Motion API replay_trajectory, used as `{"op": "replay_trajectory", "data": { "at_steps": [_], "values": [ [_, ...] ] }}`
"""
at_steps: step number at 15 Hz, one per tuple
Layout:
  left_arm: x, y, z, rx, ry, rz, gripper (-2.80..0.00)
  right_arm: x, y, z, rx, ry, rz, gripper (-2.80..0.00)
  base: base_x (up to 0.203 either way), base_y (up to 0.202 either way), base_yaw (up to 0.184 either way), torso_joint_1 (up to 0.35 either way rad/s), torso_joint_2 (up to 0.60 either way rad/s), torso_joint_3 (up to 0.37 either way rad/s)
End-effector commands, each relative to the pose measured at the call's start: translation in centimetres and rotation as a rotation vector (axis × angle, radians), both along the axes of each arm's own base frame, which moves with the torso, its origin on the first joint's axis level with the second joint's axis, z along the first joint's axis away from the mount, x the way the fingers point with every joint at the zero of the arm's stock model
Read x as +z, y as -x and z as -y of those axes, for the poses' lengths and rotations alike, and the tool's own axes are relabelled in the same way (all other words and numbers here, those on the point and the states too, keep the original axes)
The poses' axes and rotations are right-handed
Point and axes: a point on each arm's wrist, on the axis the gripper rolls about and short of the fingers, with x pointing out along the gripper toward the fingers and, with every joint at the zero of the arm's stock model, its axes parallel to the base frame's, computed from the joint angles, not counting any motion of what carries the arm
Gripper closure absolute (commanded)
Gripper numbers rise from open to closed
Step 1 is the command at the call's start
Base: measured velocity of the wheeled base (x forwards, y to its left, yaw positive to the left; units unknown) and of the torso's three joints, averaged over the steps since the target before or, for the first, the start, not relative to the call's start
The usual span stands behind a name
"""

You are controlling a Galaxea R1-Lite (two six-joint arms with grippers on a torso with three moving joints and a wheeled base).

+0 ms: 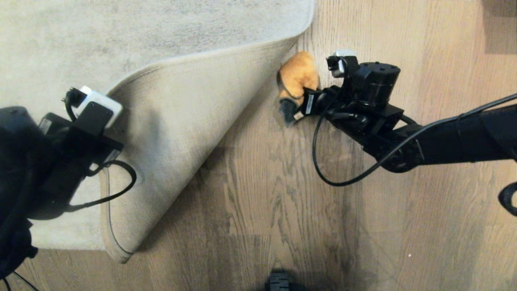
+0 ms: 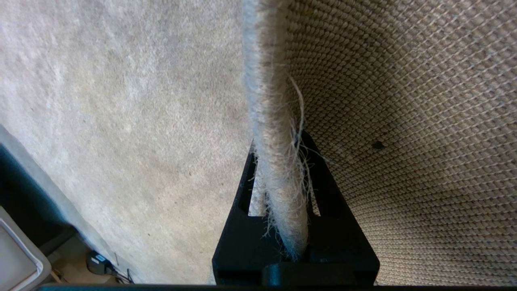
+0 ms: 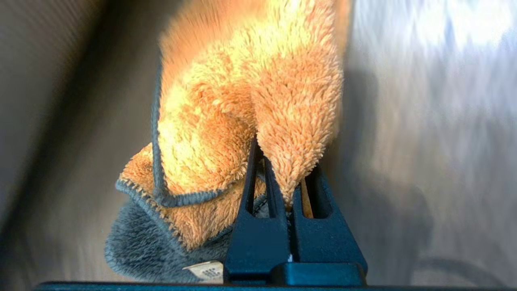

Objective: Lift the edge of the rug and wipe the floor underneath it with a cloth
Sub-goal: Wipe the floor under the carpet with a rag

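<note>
Brown plank floor [image 1: 282, 194] lies bare beside the folded-back rug edge [image 1: 181, 133].
Left pincer [image 2: 282, 226] pinches that edge, backing upward; right pincer [image 3: 288, 202] clamps the orange cloth [image 1: 299, 74] against the fold, open planks toward the robot.

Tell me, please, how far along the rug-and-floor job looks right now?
Done: left claw holds the rug edge folded back, baring the floor. In hand: right claw presses the cloth down by the fold. Left: wiping the nearer boards, then lowering the rug.
</note>
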Motion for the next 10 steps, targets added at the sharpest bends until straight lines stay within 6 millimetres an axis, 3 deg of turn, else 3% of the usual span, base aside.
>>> {"op": "replay_trajectory", "data": {
  "at_steps": [1,4,7,10],
  "values": [
    [0.1,0.1,0.0,0.003,-0.003,0.006,0.0,-0.3,3.3,-0.1,0.049,0.015,-0.035,0.0,0.0,0.0,0.0,0.0,0.0,0.0],
    [-0.5,0.7,-0.1,0.003,-0.006,-0.017,0.0,-2.5,8.6,-2.7,0.183,0.062,-0.112,0.0,0.0,0.0,0.0,0.0,0.0,0.0],
    [-0.5,0.7,-0.1,0.003,-0.006,-0.017,0.0,-5.8,13.7,-6.0,0.343,0.111,-0.169,0.0,0.0,0.0,0.0,0.0,0.0,0.0],
    [-0.6,0.7,-0.1,0.004,-0.006,-0.021,0.0,-9.9,15.1,-8.6,0.418,0.138,-0.196,0.0,0.0,0.0,0.0,0.0,0.0,0.0]
  ]
}}
